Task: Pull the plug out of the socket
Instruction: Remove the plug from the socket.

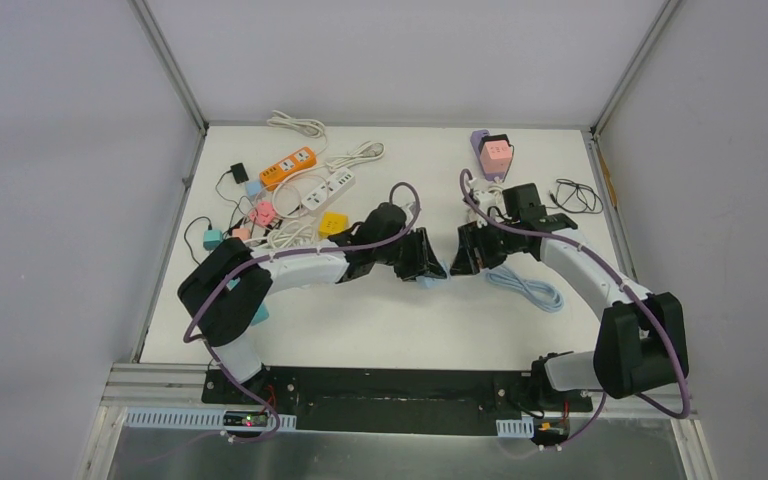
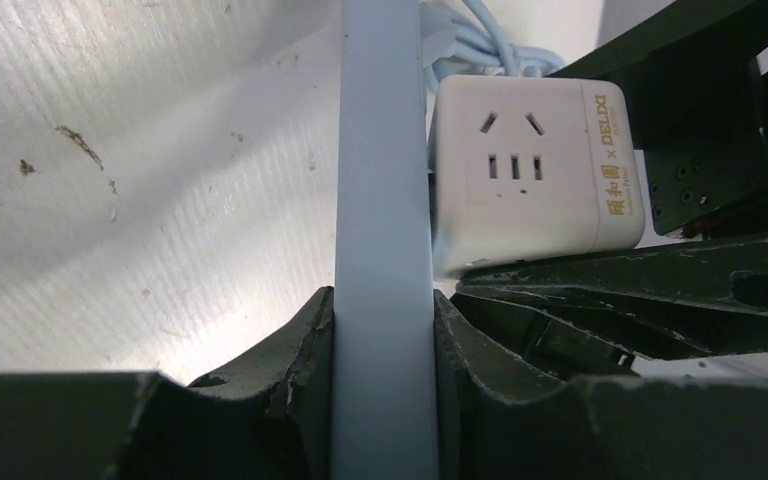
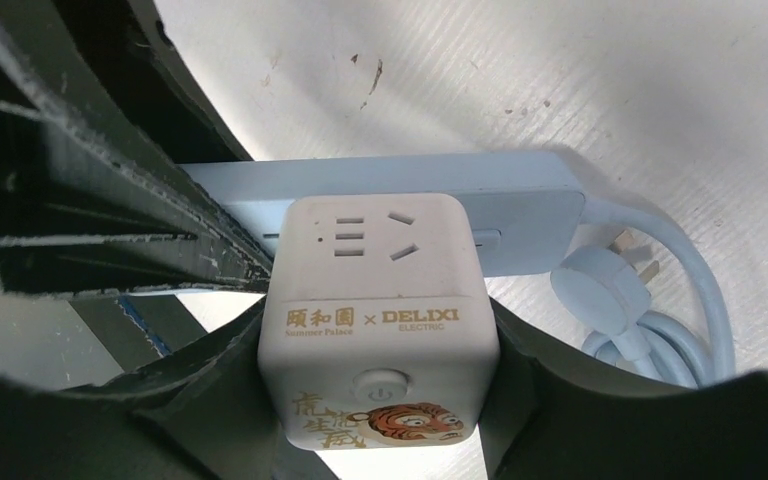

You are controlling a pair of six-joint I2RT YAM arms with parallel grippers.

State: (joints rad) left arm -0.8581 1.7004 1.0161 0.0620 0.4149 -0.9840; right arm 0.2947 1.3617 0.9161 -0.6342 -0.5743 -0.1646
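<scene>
At the near table edge the left arm (image 1: 290, 268) and right arm (image 1: 585, 270) are bolted down, bent inward so that they meet mid-table.

Left gripper (image 2: 381, 330): its black fingers (image 2: 280, 370), rubbery with chipped edges, are pinched on the two flat faces of the light blue power strip (image 2: 381, 150). The strip is seen edge-on there: long, flat, smooth matte plastic.

Right gripper (image 3: 378, 345): its fingers (image 3: 550, 400) are clamped on opposite sides of the white cube adapter (image 3: 378, 290), the task's plug. The cube is seated in the strip's outlet face, flush against it and not yet pulled off. It is glossy with rounded corners. Socket holes are seen on one face, and gold lettering, a round button and a tiger print on the next.

Just beside the cube, the strip's own cable (image 3: 700, 300) is looped, pale blue and round in section. Its round-bodied plug (image 3: 605, 285) lies loose on the table (image 1: 380, 320). The table surface is white, finely ribbed and scuffed with brown marks.

Far left, a tangle of white leads is seen with an orange strip (image 1: 288, 167), a white strip (image 1: 328, 190), a yellow cube (image 1: 333, 223) and a teal cube (image 1: 212, 238).

Far right, a pink cube (image 1: 497, 152) is plugged into a purple strip (image 1: 478, 140). A thin black lead (image 1: 577, 195) lies coiled near the right edge.
</scene>
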